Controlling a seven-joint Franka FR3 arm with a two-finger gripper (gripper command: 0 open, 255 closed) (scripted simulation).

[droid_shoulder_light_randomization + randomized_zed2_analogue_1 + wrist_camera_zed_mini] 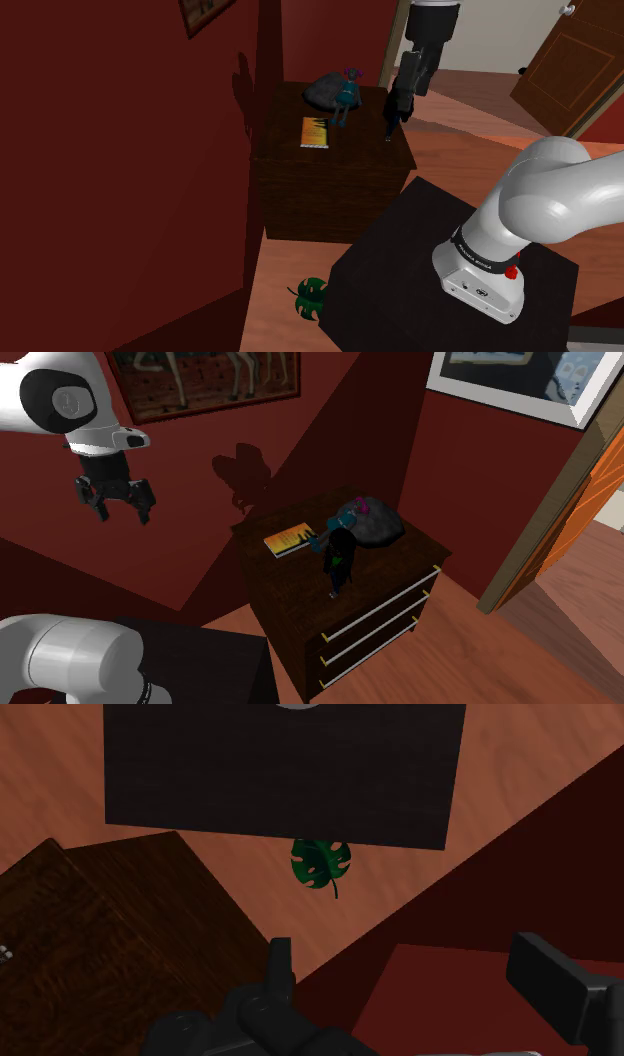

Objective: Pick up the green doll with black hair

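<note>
Item sought: green-bodied doll with black hair [340, 560], standing upright near the drawer-side edge of a dark wooden chest of drawers [372, 620], apart from the other things on its top. Behind it we log a flat orange-yellow book [290, 539], a teal doll with pink hair [335, 524] and a dark grey lumpy rock-like object [380, 529], with the teal doll close against the lump. Tool: all-black two-finger gripper [122, 512], hanging high in the air well to the second exterior view's left of the chest, its fingers spread wide with nothing between them. The second exterior view gives us the chest's three drawer fronts with pale bar handles and two framed pictures [205, 382] on the dark red wall [430, 462]. The shoulder view takes the chest from its side and adds a green split leaf [310, 298] on the wooden floor [290, 265] beside the black box stand [400, 245]. The wrist view looks down on that leaf, the stand and one corner of the chest. Lettering: a pale mark on the dark band at the arm's base [482, 262], too small for us to read, and the book's cover likewise.
</note>
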